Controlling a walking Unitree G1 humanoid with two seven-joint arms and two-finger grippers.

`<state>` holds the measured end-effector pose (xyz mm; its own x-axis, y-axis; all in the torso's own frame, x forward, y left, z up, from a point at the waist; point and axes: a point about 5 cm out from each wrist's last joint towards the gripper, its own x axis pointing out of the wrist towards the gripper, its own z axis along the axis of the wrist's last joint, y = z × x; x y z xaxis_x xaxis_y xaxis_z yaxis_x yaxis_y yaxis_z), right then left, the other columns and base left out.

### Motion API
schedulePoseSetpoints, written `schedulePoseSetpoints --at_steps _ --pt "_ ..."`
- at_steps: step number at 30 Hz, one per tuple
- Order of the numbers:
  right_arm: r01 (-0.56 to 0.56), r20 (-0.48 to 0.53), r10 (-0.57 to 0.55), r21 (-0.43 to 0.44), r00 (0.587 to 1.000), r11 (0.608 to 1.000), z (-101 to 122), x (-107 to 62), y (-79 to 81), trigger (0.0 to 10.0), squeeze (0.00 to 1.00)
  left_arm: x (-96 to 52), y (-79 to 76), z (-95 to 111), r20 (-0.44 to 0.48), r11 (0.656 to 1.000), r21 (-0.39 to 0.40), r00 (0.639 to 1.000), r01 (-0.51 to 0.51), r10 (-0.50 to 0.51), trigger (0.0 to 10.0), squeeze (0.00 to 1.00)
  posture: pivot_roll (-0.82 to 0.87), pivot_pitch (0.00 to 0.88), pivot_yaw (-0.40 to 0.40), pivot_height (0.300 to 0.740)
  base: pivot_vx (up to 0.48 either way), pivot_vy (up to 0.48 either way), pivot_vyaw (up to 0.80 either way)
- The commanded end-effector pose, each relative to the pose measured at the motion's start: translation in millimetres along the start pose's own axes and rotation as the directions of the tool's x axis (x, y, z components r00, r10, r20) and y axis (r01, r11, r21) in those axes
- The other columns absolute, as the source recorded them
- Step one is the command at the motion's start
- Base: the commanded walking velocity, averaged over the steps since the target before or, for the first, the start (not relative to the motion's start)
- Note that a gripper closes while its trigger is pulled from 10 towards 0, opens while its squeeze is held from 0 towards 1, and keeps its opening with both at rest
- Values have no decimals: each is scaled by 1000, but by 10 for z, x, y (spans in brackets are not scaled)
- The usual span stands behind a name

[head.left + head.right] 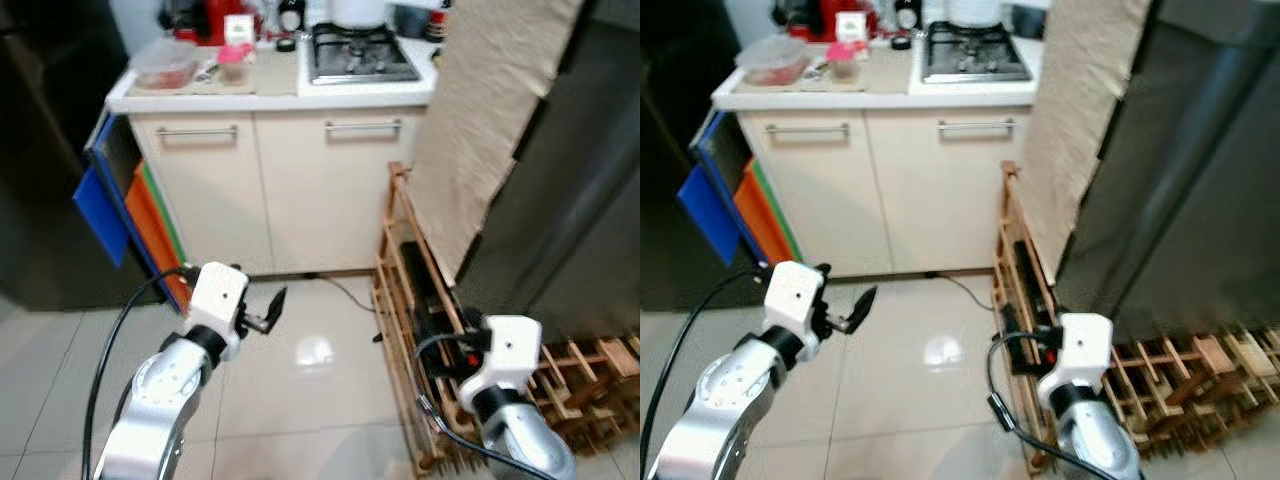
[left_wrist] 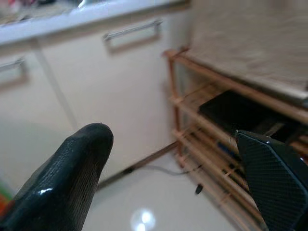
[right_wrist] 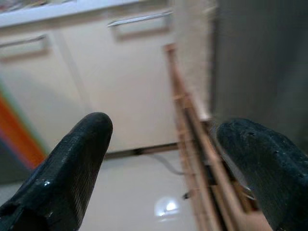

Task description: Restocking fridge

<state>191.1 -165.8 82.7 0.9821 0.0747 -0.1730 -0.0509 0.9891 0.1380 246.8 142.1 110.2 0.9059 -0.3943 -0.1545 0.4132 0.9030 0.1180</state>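
Head cam: fridge (image 1: pixel 1200 190) at 3 o'clock, door closed. Left gripper (image 1: pixel 268 312) low at 8 o'clock over floor tiles (image 1: pixel 320 390); right gripper (image 1: pixel 1025 345) at 5 o'clock by wooden rack (image 1: pixel 420 330).
Left wrist: fingers (image 2: pixel 62 183) apart, empty, facing cabinet (image 2: pixel 96 91).
Right wrist: fingers (image 3: pixel 67 168) apart, empty.

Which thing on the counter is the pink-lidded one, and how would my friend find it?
Look at the white counter above the cream cupboards, left of the stove. The small jar stands just right of the clear bowl. It alone has a bright pink lid.
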Motion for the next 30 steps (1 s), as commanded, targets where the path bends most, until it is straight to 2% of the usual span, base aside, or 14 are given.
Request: schedulePoseSetpoints --at_steps 1,5,12,17,20,23,26,30 --pt "-7 1 7 20 1000 1000 20 -13 49 10000 0 12 21 -12 -10 1000 5 1000 4 -4 10000 0 -51 46 46 740 0 461 -800" --pt "19 -7 -18 31 1000 999 42 -67 -17 10000 0 46 -72 29 4 999 7 999 38 -38 10000 0 -67 88 47 740 0 447 -800" --pt "49 -14 -49 26 999 998 67 -97 -64 10000 0 84 -53 10 -13 999 24 999 42 -41 10000 0 -77 102 54 740 0 388 -800" --pt "62 -10 -61 42 998 997 72 -46 -54 10000 0 102 68 32 -8 1000 3 1000 -18 18 10000 0 -69 77 48 740 0 385 -800" --pt "58 2 -58 75 998 996 118 53 -53 10000 0 145 152 87 -1 999 13 999 -45 45 10000 0 -23 72 43 740 0 394 -800" --pt "54 4 -55 99 998 994 126 131 -66 10000 0 185 207 145 14 998 -19 998 -67 67 10000 0 -3 88 37 740 0 395 -800" --pt "48 -6 -48 91 999 995 118 211 -46 10000 0 200 319 177 2 996 -13 996 -93 93 10000 0 -7 85 53 740 0 394 -800" --pt "47 -38 -46 25 998 999 83 197 -64 10000 0 241 353 123 -18 993 -36 993 -115 115 10000 0 -30 52 63 740 0 395 -800"
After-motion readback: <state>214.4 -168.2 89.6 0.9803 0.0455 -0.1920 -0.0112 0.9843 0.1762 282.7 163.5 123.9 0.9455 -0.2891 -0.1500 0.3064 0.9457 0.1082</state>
